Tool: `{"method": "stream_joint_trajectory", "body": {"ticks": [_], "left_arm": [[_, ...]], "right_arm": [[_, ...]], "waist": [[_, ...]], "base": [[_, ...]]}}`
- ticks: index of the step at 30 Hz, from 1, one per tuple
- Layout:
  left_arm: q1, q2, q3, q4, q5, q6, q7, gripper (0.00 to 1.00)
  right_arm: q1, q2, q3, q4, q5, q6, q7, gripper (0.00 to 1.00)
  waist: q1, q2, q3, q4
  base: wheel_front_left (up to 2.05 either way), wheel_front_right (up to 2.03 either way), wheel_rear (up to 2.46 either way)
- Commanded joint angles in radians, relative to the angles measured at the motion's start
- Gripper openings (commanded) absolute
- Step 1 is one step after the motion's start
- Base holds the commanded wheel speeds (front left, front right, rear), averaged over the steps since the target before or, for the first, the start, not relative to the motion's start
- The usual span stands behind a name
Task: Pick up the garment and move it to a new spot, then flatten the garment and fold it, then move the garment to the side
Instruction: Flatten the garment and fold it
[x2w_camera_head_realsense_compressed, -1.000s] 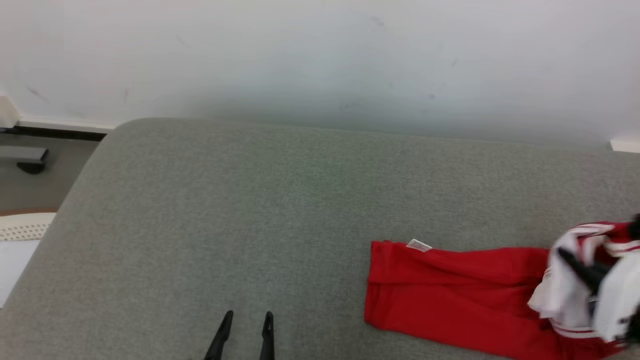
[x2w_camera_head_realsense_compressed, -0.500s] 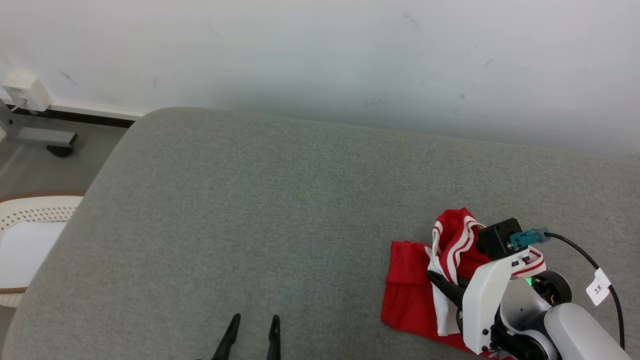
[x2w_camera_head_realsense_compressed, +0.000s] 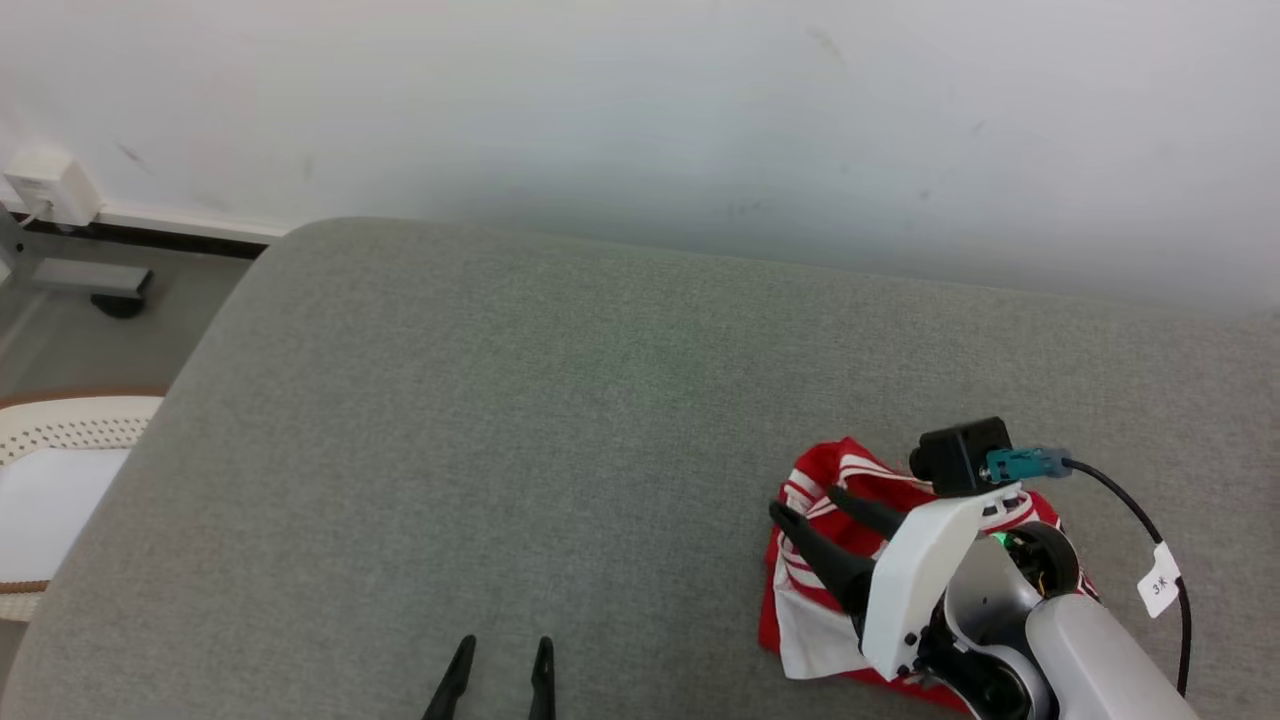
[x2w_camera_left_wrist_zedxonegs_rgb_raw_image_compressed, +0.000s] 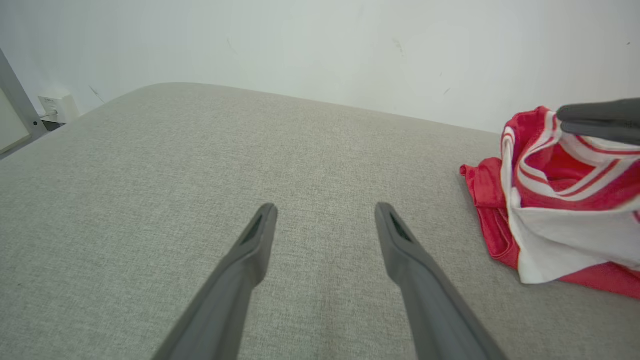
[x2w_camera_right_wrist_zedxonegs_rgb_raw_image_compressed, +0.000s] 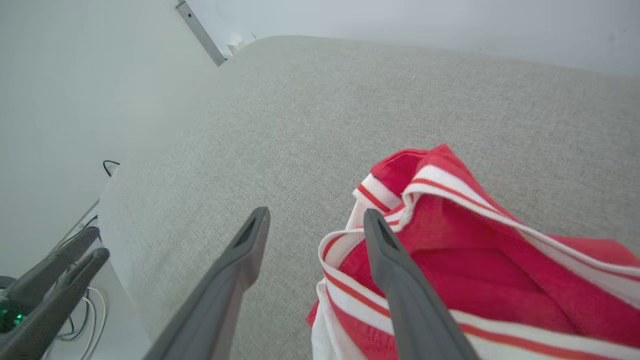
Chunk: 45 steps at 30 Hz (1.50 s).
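Observation:
The garment (x2w_camera_head_realsense_compressed: 812, 612), red with white stripes and a white lining, lies in a crumpled heap at the lower right of the grey cushion (x2w_camera_head_realsense_compressed: 520, 420). My right gripper (x2w_camera_head_realsense_compressed: 802, 501) hovers just over the heap's left edge, open, with nothing between its fingers. In the right wrist view the garment (x2w_camera_right_wrist_zedxonegs_rgb_raw_image_compressed: 450, 250) lies under and to the right of the right gripper (x2w_camera_right_wrist_zedxonegs_rgb_raw_image_compressed: 315, 213), whose right finger crosses over a striped fold. My left gripper (x2w_camera_head_realsense_compressed: 500, 655) stands open at the bottom edge, over bare cushion. The left wrist view has the left gripper (x2w_camera_left_wrist_zedxonegs_rgb_raw_image_compressed: 325, 210) open and the garment (x2w_camera_left_wrist_zedxonegs_rgb_raw_image_compressed: 550, 200) off to its right.
A white wall rises behind the cushion. Off the cushion's left edge sit a white perforated basket (x2w_camera_head_realsense_compressed: 60, 430), a metal furniture foot (x2w_camera_head_realsense_compressed: 100, 290) and a white wall box (x2w_camera_head_realsense_compressed: 40, 185). A tagged black cable (x2w_camera_head_realsense_compressed: 1160, 580) trails from my right wrist. Bare cushion stretches left and behind.
The right gripper, shut on the garment's striped end and carrying it leftward over the red part, has opened and let go; the cloth has settled into a heap. The left gripper stayed put.

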Motion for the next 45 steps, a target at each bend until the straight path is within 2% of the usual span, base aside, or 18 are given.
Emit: {"method": "stream_joint_trajectory", "body": {"ticks": [1, 7, 12, 16, 19, 23, 27, 30, 35, 42, 43, 44, 45], "left_arm": [[0.006, 0.004, 0.006, 0.001, 0.01, 0.0, -0.002, 1.0], [0.029, 0.004, 0.036, 0.0, 0.034, -0.007, -0.002, 1.0], [0.044, 0.004, 0.055, -0.012, 0.046, -0.013, -0.002, 1.0], [0.051, 0.004, 0.067, -0.022, 0.051, -0.014, -0.002, 1.0], [0.052, 0.004, 0.076, -0.029, 0.058, -0.017, -0.002, 1.0], [0.053, 0.004, 0.091, -0.034, 0.067, -0.022, -0.002, 1.0], [0.055, 0.004, 0.106, -0.038, 0.075, -0.024, -0.002, 1.0], [0.059, 0.004, 0.118, -0.038, 0.076, -0.03, -0.002, 1.0], [0.062, 0.004, 0.13, -0.042, 0.075, -0.028, -0.002, 1.0], [0.063, 0.004, 0.129, -0.042, 0.085, -0.032, -0.002, 1.0], [0.064, 0.004, 0.131, -0.043, 0.086, -0.033, -0.002, 1.0], [0.065, 0.004, 0.131, -0.042, 0.089, -0.034, -0.002, 1.0], [0.065, 0.004, 0.133, -0.041, 0.089, -0.036, -0.002, 1.0]], "right_arm": [[0.005, 0.005, -0.009, -0.019, 0.013, -0.001, -0.02, 1.0], [0.063, 0.023, -0.06, -0.148, 0.024, -0.001, -0.157, 1.0], [0.124, -0.032, -0.121, -0.219, -0.065, -0.001, -0.264, 1.0], [0.211, -0.077, -0.224, -0.249, -0.138, -0.001, -0.381, 1.0], [0.279, -0.123, -0.316, -0.23, -0.208, -0.001, -0.476, 1.0], [0.361, -0.131, -0.437, -0.171, -0.247, -0.001, -0.602, 1.0], [0.438, -0.15, -0.501, -0.09, -0.296, -0.001, -0.711, 1.0], [0.477, -0.16, -0.52, -0.013, -0.338, -0.001, -0.762, 1.0], [0.489, -0.137, -0.53, 0.079, -0.349, -0.001, -0.797, 1.0], [0.421, -0.135, -0.481, 0.058, -0.331, -0.001, -0.804, 1.0], [0.41, -0.137, -0.471, 0.05, -0.328, -0.001, -0.804, 0.53], [0.398, -0.139, -0.459, 0.041, -0.325, -0.001, -0.805, 0.31], [0.387, -0.139, -0.439, 0.035, -0.322, -0.001, -0.805, 0.0]], "waist": [[0.0, 0.0, -0.007, -0.009], [0.0, 0.0, -0.04, -0.055], [0.0, 0.0, -0.059, -0.094], [0.0, 0.0, -0.067, -0.13], [0.0, 0.0, -0.069, -0.154], [0.0, 0.0, -0.071, -0.181], [0.0, 0.0, -0.077, -0.199], [0.0, 0.0, -0.085, -0.207], [0.0, 0.0, -0.095, -0.216], [0.0, 0.0, -0.099, -0.212], [0.0, 0.0, -0.1, -0.208], [0.0, 0.0, -0.1, -0.204], [0.0, 0.0, -0.1, -0.199]], "base": [[0.0, 0.0, 0.0], [0.0, 0.0, 0.0], [0.0, 0.0, 0.0], [0.0, 0.0, 0.0], [0.0, 0.0, 0.0], [0.0, 0.0, 0.0], [0.0, 0.0, 0.0], [0.0, 0.0, 0.0], [0.0, 0.0, 0.0], [0.0, 0.0, 0.0], [0.0, 0.0, 0.0], [0.0, 0.0, 0.0], [0.0, 0.0, 0.0]]}}
